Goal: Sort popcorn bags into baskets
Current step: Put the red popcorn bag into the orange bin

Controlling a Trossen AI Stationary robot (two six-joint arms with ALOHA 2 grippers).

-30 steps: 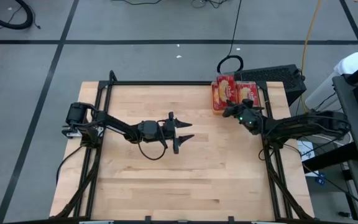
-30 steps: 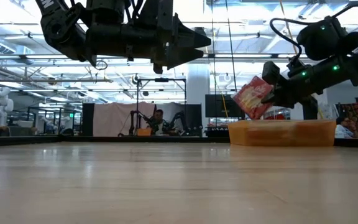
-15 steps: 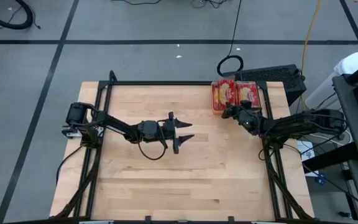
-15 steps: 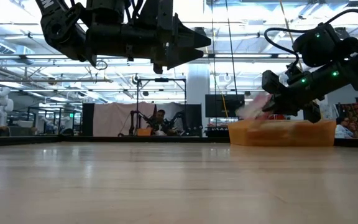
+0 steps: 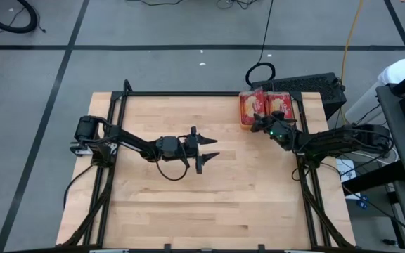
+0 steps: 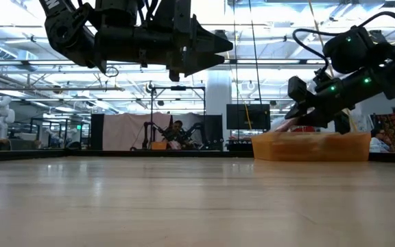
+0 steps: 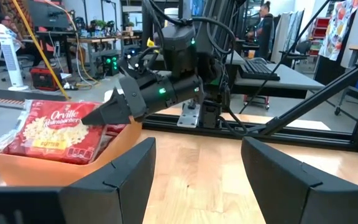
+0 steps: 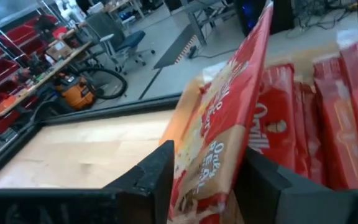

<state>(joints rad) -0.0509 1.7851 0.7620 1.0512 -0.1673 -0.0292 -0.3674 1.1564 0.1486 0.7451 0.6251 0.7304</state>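
Left gripper (image 5: 211, 148) hangs open over mid-table, empty. Right gripper (image 5: 257, 125) at orange basket (image 7: 39, 169) in far right corner, fingers parted around a popcorn bag (image 8: 222, 140) standing on edge; more bags (image 5: 279, 105) lie inside.

Popcorn bag (image 8: 229, 118), earlier held tilted above orange basket (image 6: 312, 146), is now lowered into it among other bags. Right gripper (image 5: 259, 126) is brought down to basket rim, fingers parted wider.
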